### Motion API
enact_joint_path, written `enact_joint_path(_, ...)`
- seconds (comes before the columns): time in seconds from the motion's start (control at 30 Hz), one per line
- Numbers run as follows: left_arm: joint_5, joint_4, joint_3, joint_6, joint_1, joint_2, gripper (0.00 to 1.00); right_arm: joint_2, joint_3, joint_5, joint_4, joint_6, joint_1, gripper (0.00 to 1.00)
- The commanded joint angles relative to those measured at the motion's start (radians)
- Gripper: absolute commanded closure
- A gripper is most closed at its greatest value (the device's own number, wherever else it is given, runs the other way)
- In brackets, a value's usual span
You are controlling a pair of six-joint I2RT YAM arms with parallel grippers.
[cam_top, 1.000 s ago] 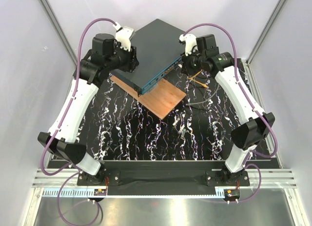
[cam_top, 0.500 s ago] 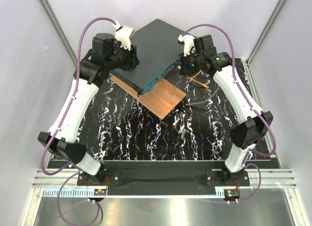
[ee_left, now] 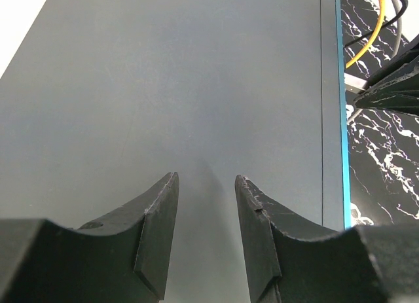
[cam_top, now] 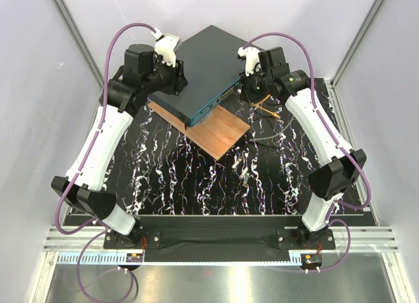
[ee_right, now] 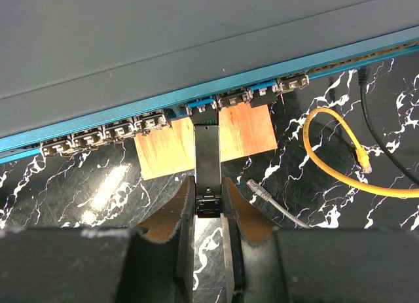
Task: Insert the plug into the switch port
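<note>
The switch (cam_top: 203,64) is a flat dark grey-teal box at the table's back, its teal front face (ee_right: 131,114) carrying a row of small sockets. My right gripper (ee_right: 208,180) is shut on the plug (ee_right: 208,149), a narrow dark rectangular piece. The plug points straight at the front face, its far tip at a socket near the row's middle; how deep it sits is hidden. My left gripper (ee_left: 206,177) stands open over the switch's top (ee_left: 163,87) with nothing between its fingers. From above, the left gripper (cam_top: 178,80) is at the switch's left side and the right gripper (cam_top: 249,88) at its front right.
A brown wooden board (cam_top: 219,129) lies under the switch's front corner. A yellow cable (ee_right: 327,162), a grey cable with a clear connector (ee_right: 262,190) and a dark cable (ee_right: 386,152) lie on the black marbled table to the right of my right gripper.
My right gripper has shifted slightly left, toward the switch's front face, with the plug in it. The left arm has not moved.
</note>
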State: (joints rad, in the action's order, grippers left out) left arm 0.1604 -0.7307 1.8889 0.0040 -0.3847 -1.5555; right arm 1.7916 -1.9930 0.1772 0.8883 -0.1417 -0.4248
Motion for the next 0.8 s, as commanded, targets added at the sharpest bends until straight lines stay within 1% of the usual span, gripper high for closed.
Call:
enact_joint_path(0.0, -0.001, 0.059, 0.004, -0.027, 0.000, 0.002, 0.55, -0.041, -0.009, 0.022, -0.037, -0.006, -0.014, 1.00)
enact_joint_path(0.2, 0.001, 0.059, -0.002, -0.029, -0.002, 0.000, 0.55, -0.084, 0.043, 0.028, -0.097, -0.021, -0.015, 1.00)
enact_joint_path(0.43, 0.002, 0.060, 0.003, -0.035, 0.000, -0.008, 0.55, -0.101, 0.059, 0.039, -0.112, -0.032, -0.015, 1.00)
enact_joint_path(0.77, 0.004, 0.062, 0.004, -0.035, 0.000, -0.011, 0.54, -0.097, 0.163, -0.013, -0.199, -0.142, -0.017, 1.00)
